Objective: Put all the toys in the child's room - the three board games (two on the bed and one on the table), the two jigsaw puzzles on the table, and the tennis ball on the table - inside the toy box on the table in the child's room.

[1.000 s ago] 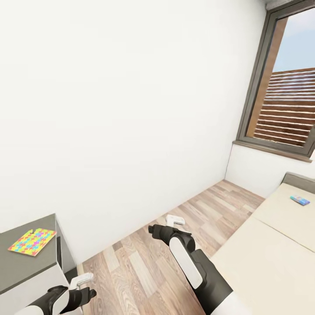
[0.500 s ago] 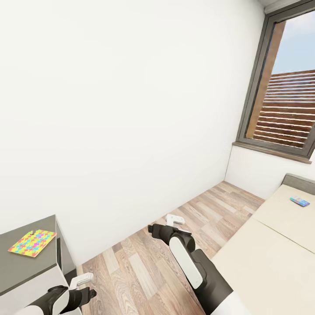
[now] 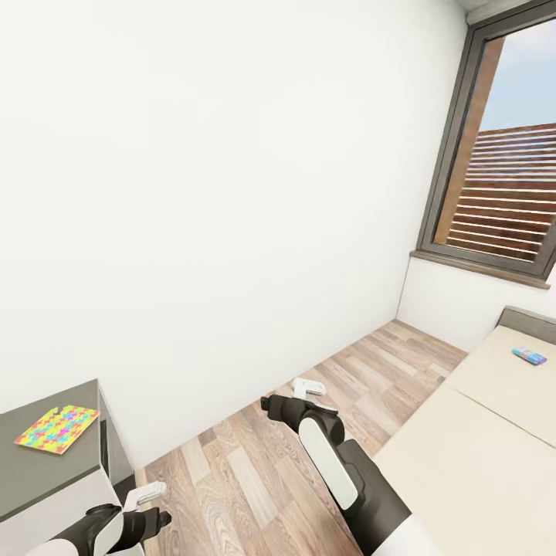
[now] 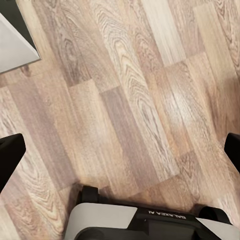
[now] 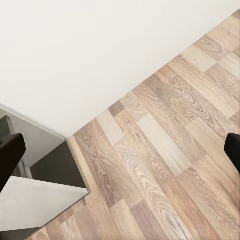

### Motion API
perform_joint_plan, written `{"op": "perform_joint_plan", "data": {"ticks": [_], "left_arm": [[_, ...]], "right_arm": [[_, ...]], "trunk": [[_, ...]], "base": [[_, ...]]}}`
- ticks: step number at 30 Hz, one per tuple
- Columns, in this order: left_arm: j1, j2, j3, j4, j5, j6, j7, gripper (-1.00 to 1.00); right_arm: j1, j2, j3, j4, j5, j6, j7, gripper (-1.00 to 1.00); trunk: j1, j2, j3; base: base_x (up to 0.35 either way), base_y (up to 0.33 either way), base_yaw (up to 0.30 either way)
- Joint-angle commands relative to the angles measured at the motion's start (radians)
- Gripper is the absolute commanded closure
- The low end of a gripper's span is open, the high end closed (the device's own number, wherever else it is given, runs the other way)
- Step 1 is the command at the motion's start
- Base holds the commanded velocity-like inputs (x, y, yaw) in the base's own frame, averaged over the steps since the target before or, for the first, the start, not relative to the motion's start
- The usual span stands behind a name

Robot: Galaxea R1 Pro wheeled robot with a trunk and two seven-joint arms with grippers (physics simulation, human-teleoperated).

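Facing a plain white wall (image 3: 201, 177) above a wood-plank floor (image 3: 255, 471), with a dark-framed window (image 3: 494, 154) showing at the right. Lying flat on the dark grey cabinet top (image 3: 38, 471) at the lower left: a thin flat jigsaw puzzle (image 3: 57, 428) patterned in yellow, pink, blue and orange interlocking pieces, close to the cabinet's far edge. Resting far off on the wide cream-beige bed (image 3: 471, 455) at the right, near its head end: a small blue flat game box (image 3: 529, 355), print too small to read.

Hanging low over the floor beside the cabinet: the left gripper (image 3: 147, 493), black fingers apart and holding nothing. Reaching forward over the planks between cabinet and bed: the right gripper (image 3: 310, 388), likewise spread and empty, well apart from both puzzle and box. In each wrist view, black fingertips (image 4: 10, 156) sitting at opposite edges of the picture, wide open, with bare floorboards between; same for the right pair (image 5: 9, 157), with wall and cabinet corner beyond.
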Motion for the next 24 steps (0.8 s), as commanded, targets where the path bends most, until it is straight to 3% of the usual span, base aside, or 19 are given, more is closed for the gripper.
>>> {"op": "perform_joint_plan", "data": {"ticks": [1, 7, 12, 15, 18, 21, 24], "left_arm": [[0.002, 0.001, -0.005, -0.001, 0.008, 0.004, -0.001, -1.0], [0.013, 0.004, -0.006, -0.007, 0.01, -0.047, -0.014, -1.0], [0.012, 0.011, -0.001, -0.021, 0.011, -0.036, -0.053, -1.0], [0.009, 0.015, -0.001, -0.066, 0.01, 0.046, -0.103, -1.0], [0.007, 0.033, -0.002, -0.208, 0.009, 0.175, -0.142, -1.0], [0.007, 0.059, 0.002, -0.366, 0.009, 0.293, -0.156, -1.0], [0.008, 0.083, 0.006, -0.439, 0.011, 0.358, -0.16, -1.0]], "right_arm": [[-0.001, 0.0, 0.001, 0.001, -0.01, 0.0, -0.011, -1.0], [-0.003, 0.003, -0.006, 0.008, -0.016, 0.009, -0.024, -1.0], [-0.006, 0.003, -0.023, 0.004, -0.023, 0.018, -0.083, -1.0], [-0.007, 0.003, -0.05, 0.001, -0.026, 0.043, -0.153, -1.0], [-0.008, 0.003, -0.099, -0.001, -0.028, 0.095, -0.22, -1.0], [-0.008, 0.003, -0.147, -0.003, -0.029, 0.126, -0.243, -1.0], [-0.008, 0.003, -0.161, -0.009, -0.03, 0.136, -0.25, -1.0]], "trunk": [[0.0, -0.001, -0.001], [0.0, -0.001, -0.001], [0.0, -0.001, -0.001], [0.0, -0.001, -0.001], [0.0, -0.001, -0.001], [0.0, -0.001, -0.001], [0.0, -0.001, -0.001]], "base": [[0.0, 0.0, 0.0], [0.0, 0.0, 0.0], [0.0, 0.0, 0.0], [0.0, 0.0, 0.0], [0.0, 0.0, 0.0], [0.0, 0.0, 0.0], [0.0, 0.0, 0.0]]}}
